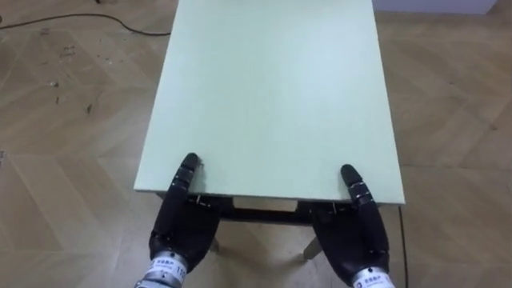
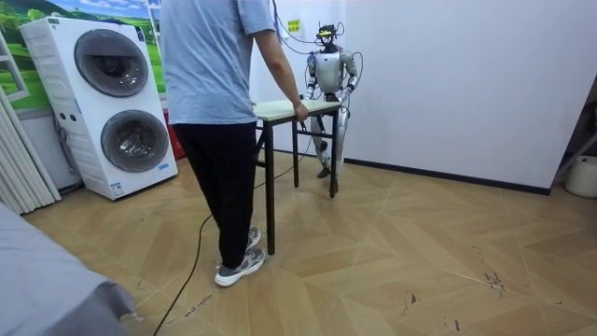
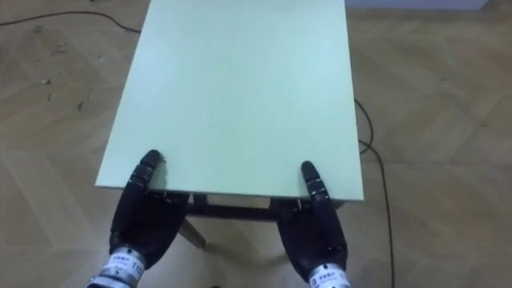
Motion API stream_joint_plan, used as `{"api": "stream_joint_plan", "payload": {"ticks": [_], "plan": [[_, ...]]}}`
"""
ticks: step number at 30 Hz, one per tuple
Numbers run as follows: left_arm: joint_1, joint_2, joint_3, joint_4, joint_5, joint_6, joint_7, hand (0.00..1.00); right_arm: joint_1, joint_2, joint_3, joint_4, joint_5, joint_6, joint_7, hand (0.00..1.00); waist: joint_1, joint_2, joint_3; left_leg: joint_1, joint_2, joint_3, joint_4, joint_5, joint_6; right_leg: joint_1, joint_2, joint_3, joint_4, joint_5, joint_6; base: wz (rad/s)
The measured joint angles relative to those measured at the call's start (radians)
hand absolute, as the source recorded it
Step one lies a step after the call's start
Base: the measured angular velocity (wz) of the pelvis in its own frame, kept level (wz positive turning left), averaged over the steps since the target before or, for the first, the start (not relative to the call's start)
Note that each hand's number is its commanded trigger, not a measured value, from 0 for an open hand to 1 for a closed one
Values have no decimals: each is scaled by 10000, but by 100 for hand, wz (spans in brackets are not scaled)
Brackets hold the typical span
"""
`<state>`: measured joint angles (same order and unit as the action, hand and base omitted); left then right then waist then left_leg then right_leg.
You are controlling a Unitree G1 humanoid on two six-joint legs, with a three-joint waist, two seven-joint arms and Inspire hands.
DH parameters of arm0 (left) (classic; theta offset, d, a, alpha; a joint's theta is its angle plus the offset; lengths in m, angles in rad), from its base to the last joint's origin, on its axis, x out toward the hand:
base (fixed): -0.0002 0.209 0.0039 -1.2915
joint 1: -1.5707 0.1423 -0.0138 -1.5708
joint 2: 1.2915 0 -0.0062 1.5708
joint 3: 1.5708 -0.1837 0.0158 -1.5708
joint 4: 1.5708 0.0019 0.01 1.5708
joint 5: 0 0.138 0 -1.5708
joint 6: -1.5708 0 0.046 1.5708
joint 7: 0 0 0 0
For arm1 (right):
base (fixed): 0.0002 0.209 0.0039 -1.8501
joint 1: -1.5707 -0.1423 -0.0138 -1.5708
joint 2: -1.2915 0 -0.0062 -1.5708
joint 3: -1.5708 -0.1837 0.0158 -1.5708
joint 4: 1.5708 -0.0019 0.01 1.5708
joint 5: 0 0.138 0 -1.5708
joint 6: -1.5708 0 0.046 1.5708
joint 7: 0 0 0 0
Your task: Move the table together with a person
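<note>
The bench [image 1: 272, 88] has a flat, pale green top and dark legs. It stands on the wood floor [image 1: 64, 120] between the robot and a person [image 2: 219, 112]. The left hand [image 1: 182, 228] and the right hand [image 1: 352, 240] each grip the near edge, thumb on top, the rest under it. The person holds the far end with 1 hand. 2 washers [image 2: 112, 103] are stacked behind the person. A white wall [image 2: 466, 84] is just behind the robot. The floor on the room view's right is open.
</note>
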<state>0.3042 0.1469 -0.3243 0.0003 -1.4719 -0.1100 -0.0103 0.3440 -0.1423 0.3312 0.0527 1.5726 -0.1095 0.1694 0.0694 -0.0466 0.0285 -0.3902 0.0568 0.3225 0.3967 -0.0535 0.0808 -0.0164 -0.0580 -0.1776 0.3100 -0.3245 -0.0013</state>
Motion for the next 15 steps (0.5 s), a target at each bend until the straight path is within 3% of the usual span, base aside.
{"api": "stream_joint_plan", "payload": {"ticks": [1, 2, 3, 4, 5, 6, 7, 8, 9, 10, 12, 14, 15], "plan": [[-51, -2, -29, 0, -9, 4, 52, 100, -12, -42, 2, 9, 4, -117, -12, 100, 129, 94, -29, 47, -58, -543, -623, 548, -346, -32, 164, -220, -383, 352, -142, -8], [-70, -15, -29, 0, -8, 3, 55, 100, -30, -44, 3, 9, 5, -165, -12, 100, 151, 102, -28, 112, -105, -821, -1005, 863, -621, -66, 219, -308, -608, 522, -246, -19], [-46, -125, 3, -3, -7, -45, 46, 100, -141, -102, 50, 8, -4, -209, -15, 100, 184, 115, -16, 133, -29, -1106, -866, 775, -860, -155, 164, -693, -920, 725, -347, -50], [206, -361, 145, -3, -9, -73, 1, 100, -397, -273, 248, 91, -26, -233, -145, 100, 205, 367, -13, 126, 418, -1087, 618, -382, -934, -177, 323, -1054, -863, 816, -492, -59], [318, -464, 224, -3, -9, -48, -36, 100, -453, -323, 295, 104, -49, -269, -209, 100, 214, 493, -12, 158, 647, -1096, 1435, -850, -1042, -183, 392, -1307, -814, 843, -539, -62], [495, -601, 280, -3, -28, 22, -145, 100, -508, -311, 316, 104, -106, -322, -278, 100, 245, 700, -16, 332, 1040, -1159, 2944, -1555, -1227, -195, 530, -1807, -716, 908, -655, -49], [580, -601, 304, -3, -202, 112, -317, 100, -567, -301, 319, 103, -104, -320, -292, 100, 204, 782, -12, 731, 1425, -1195, 4114, -1873, -1308, -231, 660, -2105, -597, 940, -740, -37], [578, -592, 319, -6, -205, 164, -356, 100, -587, -302, 311, 98, -104, -320, -291, 100, 138, 800, -12, 956, 1592, -1211, 4499, -1898, -1328, -302, 689, -2259, -532, 937, -786, 3], [506, -589, 343, -10, -198, 256, -347, 100, -588, -305, 287, 81, -103, -352, -279, 100, -63, 848, -11, 1496, 1936, -1286, 4920, -1912, -1364, -419, 759, -2555, -508, 930, -855, 34], [458, -572, 354, -10, -198, 297, -345, 100, -588, -301, 280, 68, -103, -393, -253, 100, -157, 884, 7, 1799, 2104, -1365, 4957, -1894, -1395, -466, 797, -2683, -505, 913, -886, 49], [250, -545, 338, -14, -128, 397, -352, 100, -587, -271, 188, 54, -99, -474, -97, 100, -434, 984, 15, 3156, 2571, -1493, 4172, -1565, -1764, -1086, 786, -2790, 56, 879, -942, 39], [40, -569, 217, -78, 115, 409, -261, 100, -574, -275, 16, 25, -38, -527, -62, 100, -624, 1136, 25, 3898, 2600, -1641, 2558, -1028, -1875, -1680, 723, -2261, 693, 878, -942, 42], [-156, -571, 184, -14, 145, 450, -62, 100, -534, -204, -166, 48, -38, -523, -59, 100, -731, 1141, 35, 4288, 2313, -1619, 1435, -1308, -2181, -2188, 521, -1701, 1368, 881, -927, 63]]}}
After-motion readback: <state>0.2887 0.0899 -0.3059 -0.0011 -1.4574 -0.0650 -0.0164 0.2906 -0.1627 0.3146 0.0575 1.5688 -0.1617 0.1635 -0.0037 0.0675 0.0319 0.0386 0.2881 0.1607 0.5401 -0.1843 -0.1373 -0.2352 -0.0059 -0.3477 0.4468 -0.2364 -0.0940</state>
